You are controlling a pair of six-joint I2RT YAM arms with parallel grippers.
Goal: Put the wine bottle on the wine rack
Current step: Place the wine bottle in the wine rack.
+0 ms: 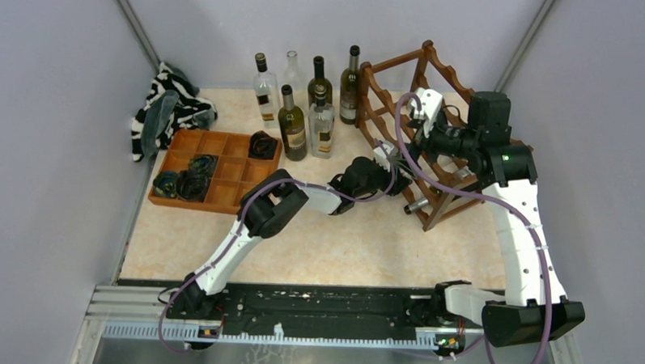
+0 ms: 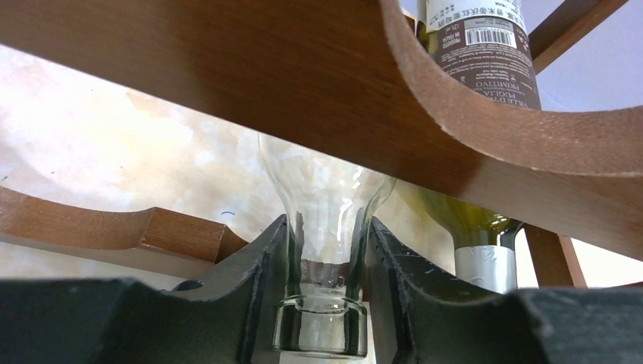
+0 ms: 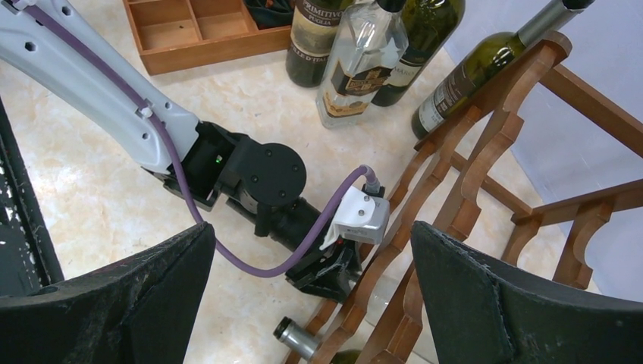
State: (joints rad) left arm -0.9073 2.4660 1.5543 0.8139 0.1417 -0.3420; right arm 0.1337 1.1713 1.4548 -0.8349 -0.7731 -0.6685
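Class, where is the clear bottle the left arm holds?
Left wrist view, centre: clear bottle in the left end effector, below a wine rack rail, beside a green bottle.

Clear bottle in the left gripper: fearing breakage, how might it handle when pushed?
Probably slippery: the left gripper pinches the clear bottle by its smooth neck. Likely light: it looks empty. Round, it may roll unless the wine rack cradles it.

Robot lab booth: plain grey walls [image 1: 47, 99] around table [image 1: 341, 239].
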